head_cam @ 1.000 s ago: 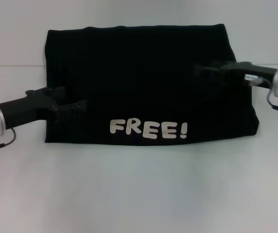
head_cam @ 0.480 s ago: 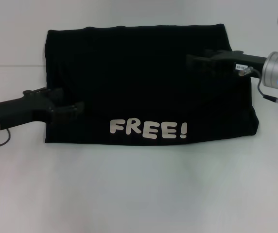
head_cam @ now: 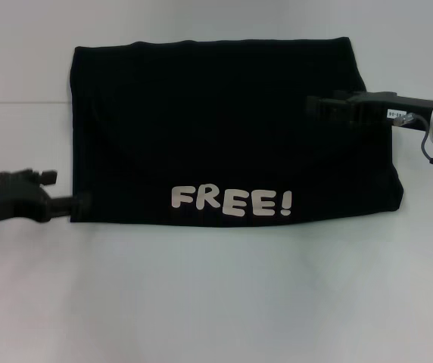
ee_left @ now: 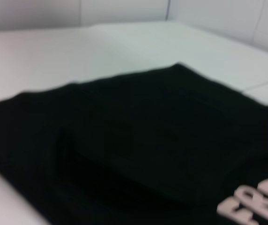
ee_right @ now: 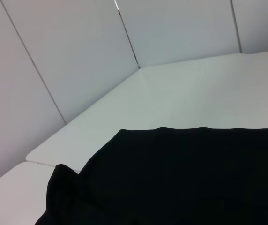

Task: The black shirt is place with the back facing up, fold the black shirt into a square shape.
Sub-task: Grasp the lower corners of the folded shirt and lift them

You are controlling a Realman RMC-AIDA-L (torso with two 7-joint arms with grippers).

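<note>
The white table fills the head view, with pale wall panels rising behind it in the right wrist view. The black shirt lies flat at the table's centre, folded into a wide rectangle, its long edges running from 9 to 3 o'clock. A slightly raised fold shows across its middle in the left wrist view, though the blur there makes its outline uncertain. The cream letters "FREE!" face up along the shirt's 6 o'clock edge, a little right of centre.

The right gripper reaches in from 3 o'clock and sits over the shirt's right part, above the cloth near its 3 o'clock edge; black on black, I cannot tell whether its fingers are spread or pressed together, nor whether they touch the cloth. The left gripper comes in from 8 o'clock, its tip just at the shirt's lower left corner; its fingers are spread apart, with no cloth visibly pinched between them.
</note>
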